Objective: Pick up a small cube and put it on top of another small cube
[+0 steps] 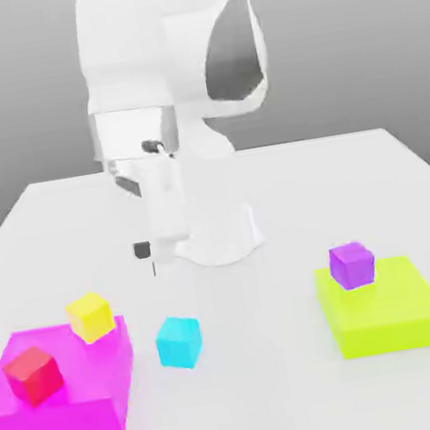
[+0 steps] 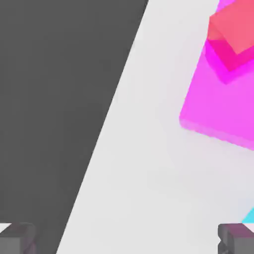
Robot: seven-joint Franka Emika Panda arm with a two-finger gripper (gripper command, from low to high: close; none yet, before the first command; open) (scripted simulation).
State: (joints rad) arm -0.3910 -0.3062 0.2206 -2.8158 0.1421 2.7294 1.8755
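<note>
Your pincer [image 2: 126,239]: spread wide, empty. Your cyan cube [image 1: 180,343]: on the desk [image 1: 286,393], beside the magenta block [image 1: 80,416]. Hazard: its skewed faces could slip from a misaligned grip.

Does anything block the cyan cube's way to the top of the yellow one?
Only the side of the flat magenta block, which carries the small yellow cube; the small cyan cube would probably need lifting over its edge. Nothing else visible intervenes.
</note>
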